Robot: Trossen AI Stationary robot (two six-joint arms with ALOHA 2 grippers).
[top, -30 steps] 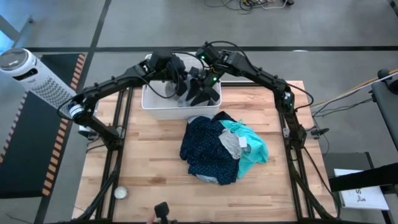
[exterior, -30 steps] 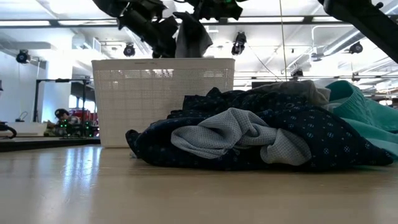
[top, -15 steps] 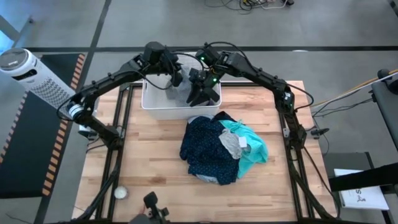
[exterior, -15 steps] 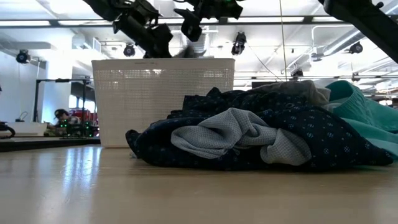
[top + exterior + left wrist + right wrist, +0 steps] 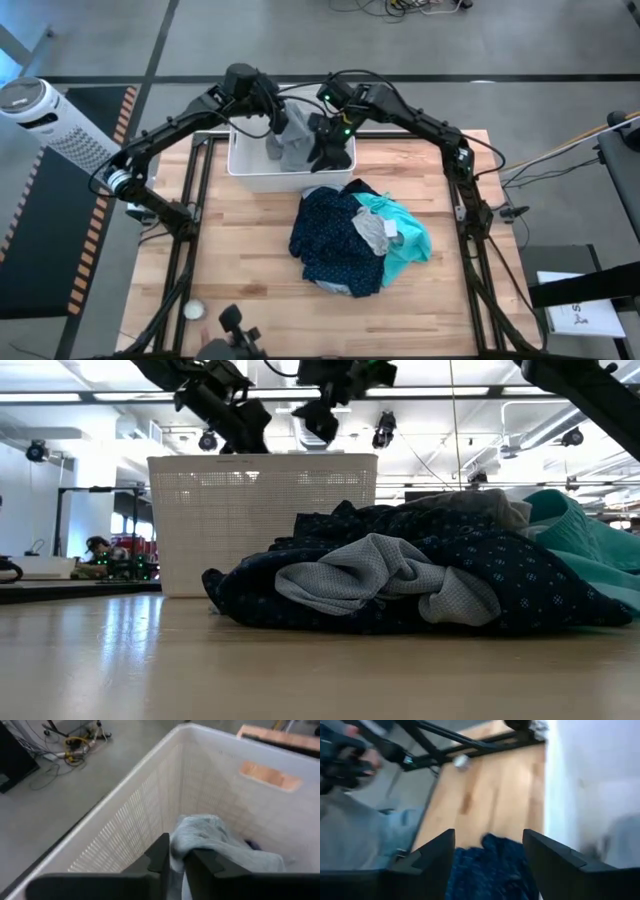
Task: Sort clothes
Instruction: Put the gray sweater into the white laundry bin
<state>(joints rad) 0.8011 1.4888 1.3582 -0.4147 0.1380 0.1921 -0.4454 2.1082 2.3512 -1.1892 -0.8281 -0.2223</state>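
A white plastic basket [image 5: 240,162] stands at the table's far side. A grey garment [image 5: 293,147] lies in it, and also shows in the left wrist view [image 5: 220,840]. My left gripper [image 5: 277,128] is over the basket, shut on this garment. My right gripper [image 5: 322,145] is over the basket's right part, open and empty [image 5: 490,845]. A pile lies at mid-table: a navy dotted garment [image 5: 325,238], a teal one [image 5: 407,242] and a grey one [image 5: 372,232] on top. No black shorts show. My left gripper pinches a bunched fold of the grey garment [image 5: 176,842] between its two fingers, coming from above and slanting down into the basket. The rest of the garment lies slack below the fingers, inside the basket by its far wall.
The basket's mesh walls [image 5: 150,795] close in around my left gripper. The pile fills mid-table in the low view [image 5: 420,575]. A person's hand [image 5: 222,345] shows at the table's near edge, and a person [image 5: 365,830] stands beyond it. A small round object [image 5: 193,311] lies near left.
The grey garment hung above the basket's rim between my two grippers a second ago. It has gone down into the basket and no longer shows over the rim in the low view. My left gripper has shifted slightly toward the table's left edge.
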